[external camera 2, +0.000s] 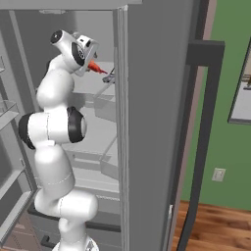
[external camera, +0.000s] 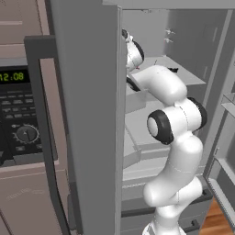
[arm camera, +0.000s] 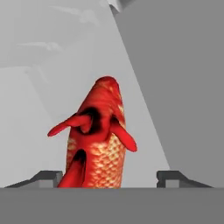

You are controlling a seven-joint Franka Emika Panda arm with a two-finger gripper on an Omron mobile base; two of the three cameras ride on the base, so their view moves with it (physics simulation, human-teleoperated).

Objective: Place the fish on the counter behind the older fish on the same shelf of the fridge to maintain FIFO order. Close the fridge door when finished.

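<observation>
The red-orange fish [arm camera: 98,140] sits between my gripper's [arm camera: 109,177] two fingertips, with a gap only on the right, so the jaws stand open and are not closed on it. In the right base view my gripper [external camera 2: 89,62] is inside the open fridge [external camera 2: 157,98], just over the pale shelf [external camera 2: 95,86]. There the fish [external camera 2: 96,67] pokes out from the hand towards the dark grey older fish [external camera 2: 111,75], which lies a little further right on the same shelf. I cannot tell whether the red fish rests on the shelf. The counter is out of view.
Both fridge doors stand open, one slab [external camera: 87,114] close on the arm's left and one [external camera 2: 157,147] on its right. White drawer bins [external camera 2: 105,110] sit under the shelf. A black-fronted oven [external camera: 20,119] is at the far left.
</observation>
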